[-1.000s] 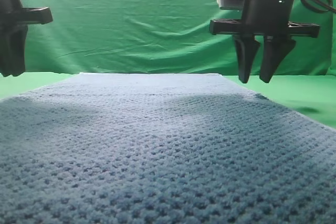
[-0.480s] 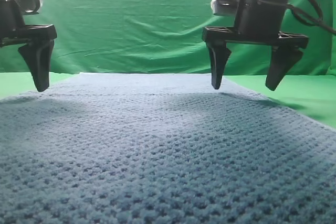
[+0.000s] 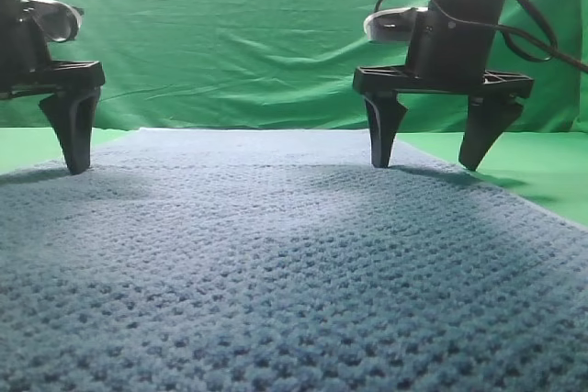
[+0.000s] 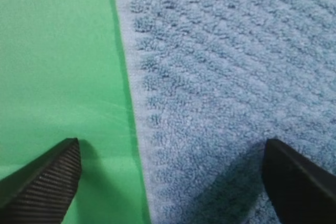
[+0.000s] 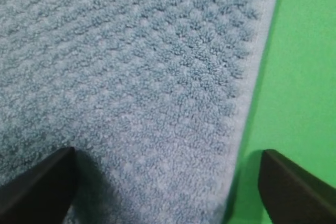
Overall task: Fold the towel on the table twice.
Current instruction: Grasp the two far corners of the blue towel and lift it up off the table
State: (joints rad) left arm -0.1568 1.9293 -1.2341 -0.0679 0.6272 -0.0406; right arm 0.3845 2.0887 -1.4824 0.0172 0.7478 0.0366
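Note:
The blue-grey waffle-knit towel (image 3: 294,254) lies flat on the green table (image 3: 547,167) and fills most of the exterior view. My right gripper (image 3: 430,161) stands open at the towel's far right, fingertips down at the cloth. In the right wrist view the towel's right edge (image 5: 247,93) runs between the wide-apart fingers of that gripper (image 5: 168,192). My left gripper (image 4: 168,190) is open too, straddling the towel's left edge (image 4: 134,98), one finger over the bare table (image 4: 52,51). In the exterior view only one of its fingers (image 3: 72,130) shows, at the far left.
A wrinkled green cloth backdrop (image 3: 239,34) hangs behind the table. Bare green table surface shows in strips to the left (image 3: 37,140) and right of the towel. Cables (image 3: 542,29) loop off the right arm.
Both grippers went from nearly shut to wide open and came down from above onto the towel's far left and right edges.

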